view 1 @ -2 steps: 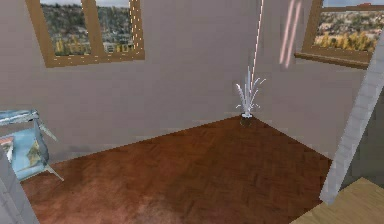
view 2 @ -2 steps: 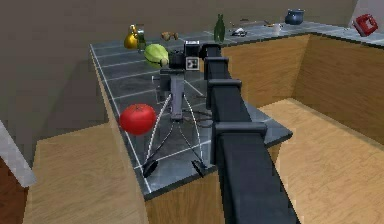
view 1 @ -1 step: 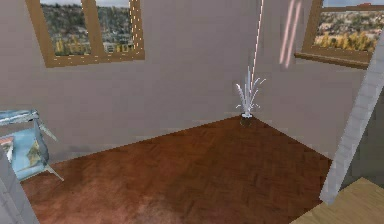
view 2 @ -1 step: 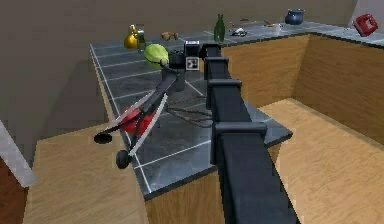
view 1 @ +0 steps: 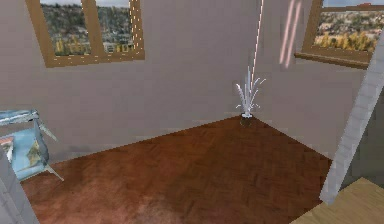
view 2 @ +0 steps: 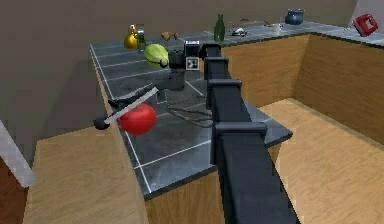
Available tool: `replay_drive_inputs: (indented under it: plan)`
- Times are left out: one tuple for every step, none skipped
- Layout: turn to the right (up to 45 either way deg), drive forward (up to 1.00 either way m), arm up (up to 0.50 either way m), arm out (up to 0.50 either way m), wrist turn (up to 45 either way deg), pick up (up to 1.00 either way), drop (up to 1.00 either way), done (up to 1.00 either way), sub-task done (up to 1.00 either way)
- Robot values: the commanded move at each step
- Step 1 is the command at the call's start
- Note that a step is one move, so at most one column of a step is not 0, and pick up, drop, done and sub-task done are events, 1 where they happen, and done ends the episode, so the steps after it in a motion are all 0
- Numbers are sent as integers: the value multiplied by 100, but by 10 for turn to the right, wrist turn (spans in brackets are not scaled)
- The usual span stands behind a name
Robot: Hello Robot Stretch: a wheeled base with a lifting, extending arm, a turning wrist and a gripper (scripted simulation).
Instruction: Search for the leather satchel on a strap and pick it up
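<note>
Seemingly mid-search: no satchel made out, pickup not yet done

Judging by these views, the task stands in its 1st half: the search is under way and the lift has not come. The arm (view 2: pixel 235 130) reaches out across a dark-tiled counter (view 2: pixel 170 165), and the gripper (view 2: pixel 176 78) sits at its far end, at about 11 o'clock from the middle of the arm side view. How wide its fingers stand cannot be told, and since the counter and its clutter lie at and behind it, neither can it be told whether it has hold of anything.

Where the satchel is cannot be told: none of the shapes on the counter has the look of brown leather on a strap. A red round thing (view 2: pixel 140 120) lies at 7 o'clock of the gripper with the gripper's own finger just beside it. A green-yellow thing (view 2: pixel 157 53) and a yellow thing (view 2: pixel 132 39) sit at 11 o'clock. A dark bottle (view 2: pixel 220 27) stands at 1 o'clock, and a blue pot (view 2: pixel 294 17) and a red thing (view 2: pixel 367 24) are farther off at 2 o'clock. Thin dark lines (view 2: pixel 195 118) cross the tiles at 5 o'clock of the gripper; whether they are a strap is unclear.

Ahead, a pale plant (view 1: pixel 246 98) stands in the room's corner at 2 o'clock, and a blue chair (view 1: pixel 25 145) at 9 o'clock.

What is left, I judge: find the satchel, close on it, lift it
</note>
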Motion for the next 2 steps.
replay_drive_inputs:
  plan:
    - [0,0,0,0,450,0,0,0,0]
    - [0,0,0,0,450,0,0,0,0]
